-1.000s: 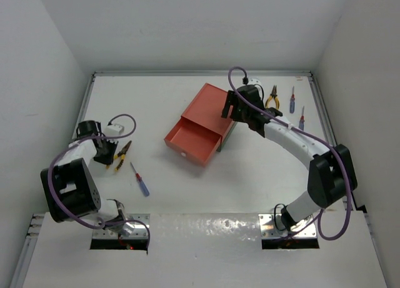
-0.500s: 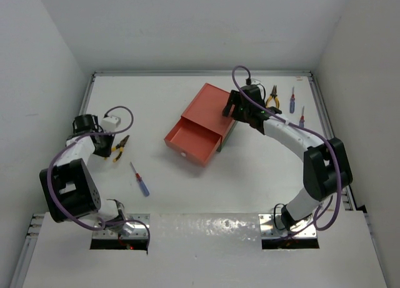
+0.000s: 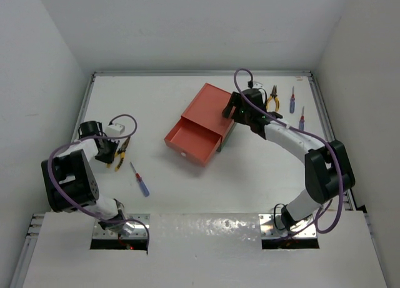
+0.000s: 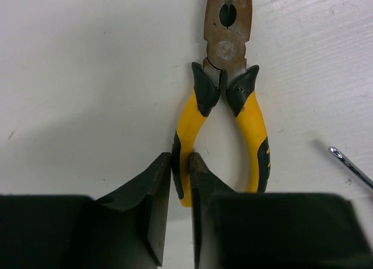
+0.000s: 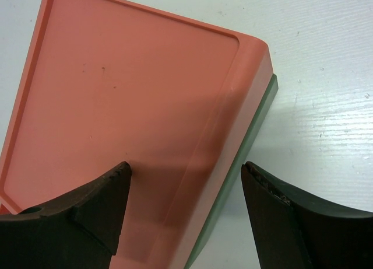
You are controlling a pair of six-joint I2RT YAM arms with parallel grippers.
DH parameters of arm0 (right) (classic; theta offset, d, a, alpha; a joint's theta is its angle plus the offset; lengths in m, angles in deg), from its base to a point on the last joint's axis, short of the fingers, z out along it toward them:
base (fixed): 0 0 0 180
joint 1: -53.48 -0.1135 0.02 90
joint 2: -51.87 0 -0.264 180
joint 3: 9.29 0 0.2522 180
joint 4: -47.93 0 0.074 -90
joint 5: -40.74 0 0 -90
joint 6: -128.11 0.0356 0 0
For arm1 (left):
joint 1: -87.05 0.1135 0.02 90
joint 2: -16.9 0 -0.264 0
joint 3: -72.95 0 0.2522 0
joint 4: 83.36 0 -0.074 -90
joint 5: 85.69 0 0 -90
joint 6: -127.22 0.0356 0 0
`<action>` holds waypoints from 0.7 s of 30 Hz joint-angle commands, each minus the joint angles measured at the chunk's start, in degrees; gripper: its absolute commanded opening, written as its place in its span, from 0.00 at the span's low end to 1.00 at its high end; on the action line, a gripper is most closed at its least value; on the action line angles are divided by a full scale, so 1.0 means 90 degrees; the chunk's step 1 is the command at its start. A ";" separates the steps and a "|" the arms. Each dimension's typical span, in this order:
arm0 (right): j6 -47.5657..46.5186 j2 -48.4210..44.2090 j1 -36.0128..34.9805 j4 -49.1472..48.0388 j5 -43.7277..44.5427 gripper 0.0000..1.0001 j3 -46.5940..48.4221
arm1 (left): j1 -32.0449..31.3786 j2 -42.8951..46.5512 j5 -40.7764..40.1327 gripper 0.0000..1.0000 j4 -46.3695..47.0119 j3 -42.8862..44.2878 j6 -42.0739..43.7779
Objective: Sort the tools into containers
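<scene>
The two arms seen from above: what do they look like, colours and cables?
Both the left arm and the right arm have white curved links joined by chunky black joint blocks. A thin purple cable loops along each. The jaws are black and wedge-shaped.

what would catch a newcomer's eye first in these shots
The salmon-red box sits mid-table with its drawer pulled out, and the right gripper stands open astride its right edge. At the left side, the left gripper pinches one handle of the yellow-handled pliers. A second pair of pliers and two screwdrivers lie at the far right.
</scene>
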 commanded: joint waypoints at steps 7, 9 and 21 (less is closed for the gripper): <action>-0.0176 -0.0255 -0.0013 0.0130 0.0302 0.74 -0.0354 | 0.0077 -0.0381 0.0258 0.43 0.0308 -0.0137 0.0262; -0.0195 -0.0284 -0.0013 0.0120 0.0342 0.75 -0.0432 | 0.0067 -0.0303 0.0249 0.43 0.0444 -0.0195 0.0311; -0.0264 -0.0284 0.0095 0.0052 0.0322 0.75 -0.0618 | 0.0028 -0.0253 0.0727 0.36 0.0583 -0.0274 0.1014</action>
